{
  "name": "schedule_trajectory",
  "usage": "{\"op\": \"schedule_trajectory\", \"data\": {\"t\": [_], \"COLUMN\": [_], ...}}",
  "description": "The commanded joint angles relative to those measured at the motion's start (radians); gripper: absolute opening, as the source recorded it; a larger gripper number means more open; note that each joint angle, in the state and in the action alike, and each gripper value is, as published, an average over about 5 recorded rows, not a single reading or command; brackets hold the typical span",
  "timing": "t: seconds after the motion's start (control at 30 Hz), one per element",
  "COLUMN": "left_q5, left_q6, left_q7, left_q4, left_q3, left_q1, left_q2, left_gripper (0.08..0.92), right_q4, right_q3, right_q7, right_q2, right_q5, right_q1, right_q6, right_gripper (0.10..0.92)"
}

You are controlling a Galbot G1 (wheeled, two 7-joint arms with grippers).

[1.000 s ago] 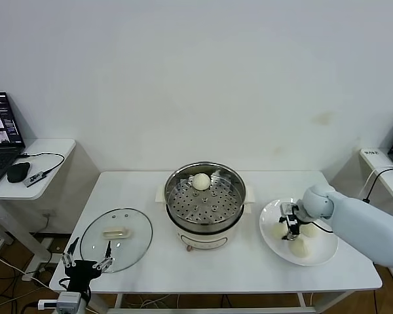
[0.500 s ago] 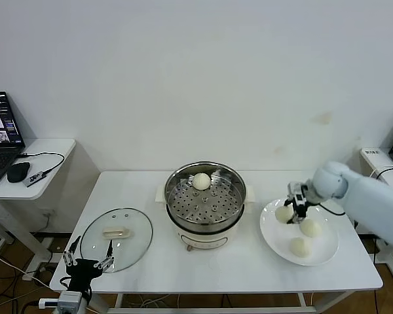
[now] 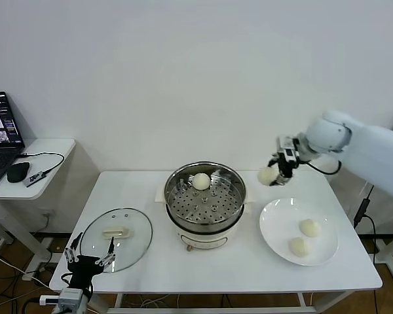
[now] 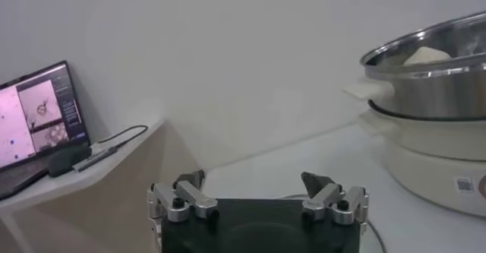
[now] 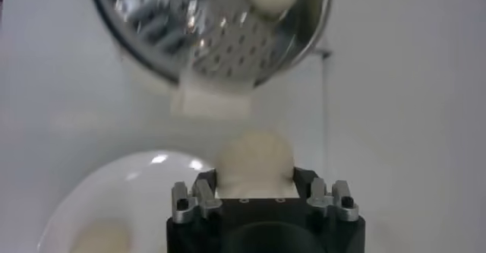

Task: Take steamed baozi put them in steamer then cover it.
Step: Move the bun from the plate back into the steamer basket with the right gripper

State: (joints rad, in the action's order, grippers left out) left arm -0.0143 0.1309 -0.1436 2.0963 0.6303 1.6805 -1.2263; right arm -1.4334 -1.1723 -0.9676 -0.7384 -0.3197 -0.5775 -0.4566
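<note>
My right gripper (image 3: 273,174) is shut on a cream-white baozi (image 3: 267,175) and holds it in the air, right of the steamer (image 3: 205,205) and above the table. In the right wrist view that baozi (image 5: 255,162) sits between the jaws of my right gripper (image 5: 255,180). One baozi (image 3: 201,181) lies on the perforated tray at the back of the steel pot. Two more baozi (image 3: 310,227) (image 3: 300,246) rest on the white plate (image 3: 278,229). The glass cover (image 3: 116,239) lies flat on the table at the left. Below its front edge my left gripper (image 3: 88,263) waits open.
A side desk (image 3: 26,171) at the far left carries a laptop (image 3: 1,137), a mouse and cables. The left wrist view shows the steamer (image 4: 433,125) off to one side and the laptop (image 4: 34,118) on the other.
My right gripper has lifted one baozi off the white plate and carried it up and leftward toward the steamer. Two baozi stay on the plate. The left arm has not moved.
</note>
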Motion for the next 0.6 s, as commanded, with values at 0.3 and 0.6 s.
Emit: {"op": "schedule_trajectory", "data": {"t": [0.3, 0.6], "left_q5": [-0.001, 0.000], "left_q6": [0.002, 0.002], "left_q7": [0.005, 0.004], "left_q4": [0.009, 0.012], "left_q3": [0.014, 0.019], "left_q1": [0.003, 0.003], "left_q2": [-0.003, -0.015], "left_gripper": [0.823, 0.823], "right_q4": [0.170, 0.332], "right_q3": [-0.051, -0.029], "right_q7": [0.118, 0.134], "right_q2": [-0.501, -0.653], "right_q5": [-0.166, -0.104], "right_q1": [0.047, 0.162], "right_q6": [-0.153, -0.166], "right_gripper": [0.628, 0.628]}}
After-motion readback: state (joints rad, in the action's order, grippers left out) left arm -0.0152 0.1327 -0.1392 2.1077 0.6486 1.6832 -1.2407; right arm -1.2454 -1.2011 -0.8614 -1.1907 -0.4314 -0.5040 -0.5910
